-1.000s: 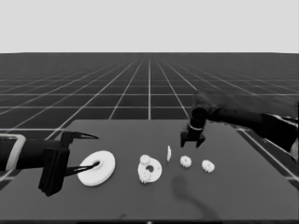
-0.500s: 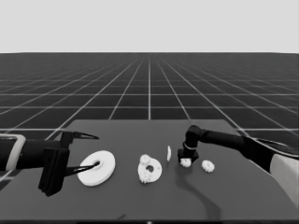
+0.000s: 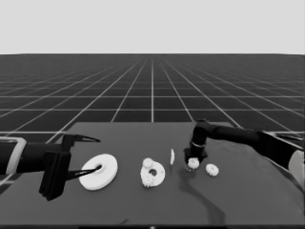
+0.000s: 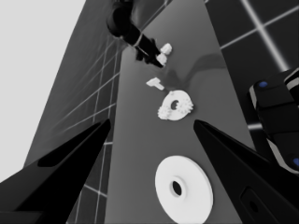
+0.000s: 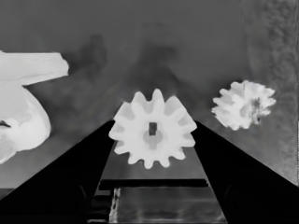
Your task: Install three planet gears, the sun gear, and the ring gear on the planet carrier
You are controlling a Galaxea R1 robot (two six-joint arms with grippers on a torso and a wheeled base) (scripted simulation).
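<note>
Gear (image 5: 153,129) is held just off the table directly between the fingers of your right gripper (image 5: 153,154), which are closed on its teeth from either side. A second loose gear (image 3: 212,169) lies just beside it. The smaller round part (image 3: 153,173), already carrying two gears, lies toward table centre from this gripper. Your left gripper (image 3: 78,157) waits open over the larger round part (image 3: 99,171).

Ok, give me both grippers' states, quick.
Left gripper: open, holding nothing, parked over the large white thick-rimmed disc at the table's left end.
Right gripper: closed on a small white toothed gear between its fingers, just off the table.
</note>
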